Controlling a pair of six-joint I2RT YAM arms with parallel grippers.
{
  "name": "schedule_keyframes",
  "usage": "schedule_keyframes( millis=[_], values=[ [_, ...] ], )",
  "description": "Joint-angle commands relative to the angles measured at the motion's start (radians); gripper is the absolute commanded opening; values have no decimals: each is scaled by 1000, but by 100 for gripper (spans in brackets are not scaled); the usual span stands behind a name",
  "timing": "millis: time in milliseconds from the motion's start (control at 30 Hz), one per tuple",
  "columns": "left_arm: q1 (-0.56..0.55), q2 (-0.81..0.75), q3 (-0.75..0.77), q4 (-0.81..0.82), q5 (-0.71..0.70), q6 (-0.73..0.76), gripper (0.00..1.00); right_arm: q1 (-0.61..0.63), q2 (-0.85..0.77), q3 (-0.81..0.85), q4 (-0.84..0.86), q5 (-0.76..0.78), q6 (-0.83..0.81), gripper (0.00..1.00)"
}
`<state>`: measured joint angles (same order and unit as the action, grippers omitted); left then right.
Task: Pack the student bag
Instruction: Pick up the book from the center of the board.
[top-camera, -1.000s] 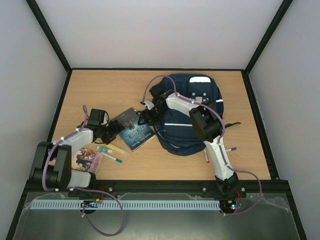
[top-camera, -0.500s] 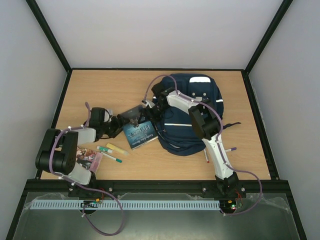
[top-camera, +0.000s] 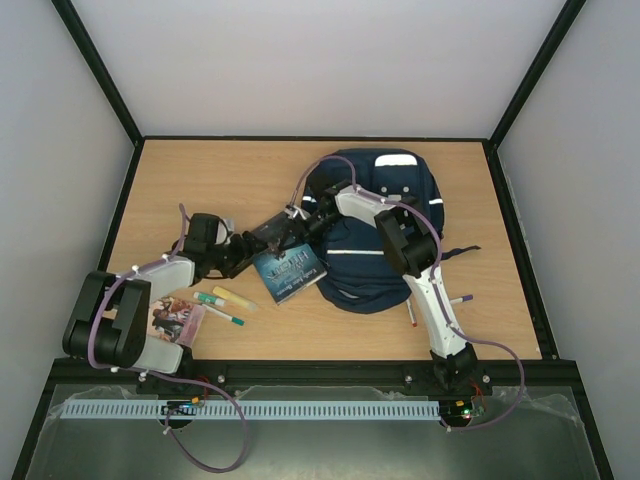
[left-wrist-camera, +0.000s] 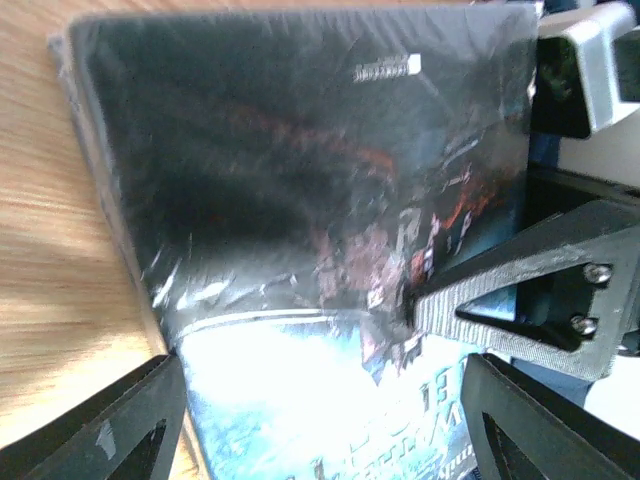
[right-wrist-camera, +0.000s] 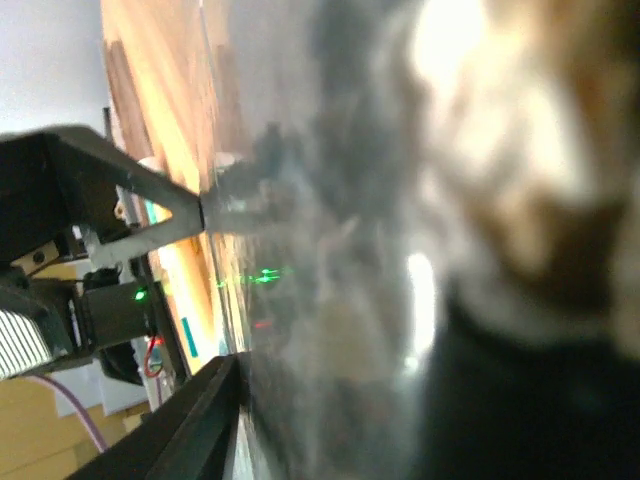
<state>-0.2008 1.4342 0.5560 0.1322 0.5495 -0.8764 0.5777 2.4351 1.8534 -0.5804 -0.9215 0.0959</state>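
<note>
**Book being readied beside the student bag**

The student bag (top-camera: 365, 280) is being seen lying flat on the right part of the table (top-camera: 200, 180), with the right arm stretched across it. A plastic-wrapped book (top-camera: 292, 272) is being handled just beside the bag's left edge.

Its left side is being straddled by the left gripper (top-camera: 242, 257), jaws spread wide. Whether the book is being squeezed cannot be told. Its far edge is being met by the right gripper (top-camera: 287, 232): one finger (left-wrist-camera: 470, 310) is being rested on the cover and the other is hidden, so a true grip cannot be confirmed.

By judgement, the book is being prepared for insertion. A full pinch on the edge is being called for before any lift, since the slick wrap may slip. An opening in the bag is not being shown here, and one is being needed first.
</note>
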Motion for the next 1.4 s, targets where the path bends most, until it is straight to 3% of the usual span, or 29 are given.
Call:
schedule_keyframes(
  millis=[0, 100, 333, 533, 667, 1033, 1367],
  values=[
    [0, -45, 36, -14, -34, 55, 79, 20, 22, -99, -63, -44, 33, 36],
    [1, -52, 21, -17, -49, 57, 79, 7, -25, -128, -39, -69, 49, 26],
    [7, -100, 29, -60, -85, 80, 79, 7, -115, -144, -19, -89, 62, 17],
    [8, -214, 73, -160, -145, 151, 81, -3, -204, -118, -23, -92, 39, 14],
    [8, -266, 48, -135, -143, 161, 83, -12, -243, -102, -22, -110, 11, 12],
    [6, -228, -111, 142, -74, 94, 86, -45, -208, -77, -45, -394, -30, 11],
    [-5, -136, -241, 559, 51, -45, 84, -45, -179, -69, -132, -466, -111, 11]
  ],
)
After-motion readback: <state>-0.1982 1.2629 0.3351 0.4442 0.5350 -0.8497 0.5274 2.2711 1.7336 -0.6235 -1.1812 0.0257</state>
